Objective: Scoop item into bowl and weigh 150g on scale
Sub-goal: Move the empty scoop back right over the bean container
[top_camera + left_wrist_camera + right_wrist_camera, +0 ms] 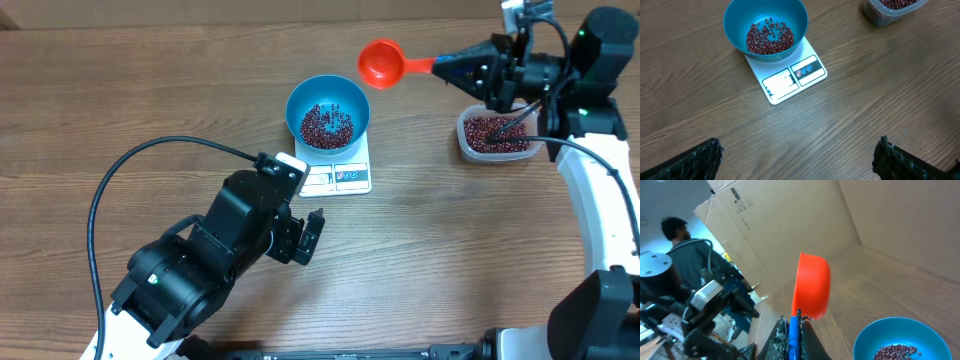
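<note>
Beans [327,124]: probably light, loose, prone to roll; heaped in bowl [345,92] on scale [338,178] | right claw [445,68] clamped on stiff scoop [381,62] handle, the sensible hold | left claw [308,238] spread wide, empty

The beans [327,124] are maroon, the bowl [342,90] bright blue, the scale [335,180] white (the scoop [381,62] orange-red).

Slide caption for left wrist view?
Round blue plastic bowl of small dark red-brown beans sits on flat white rectangular scale.
</note>
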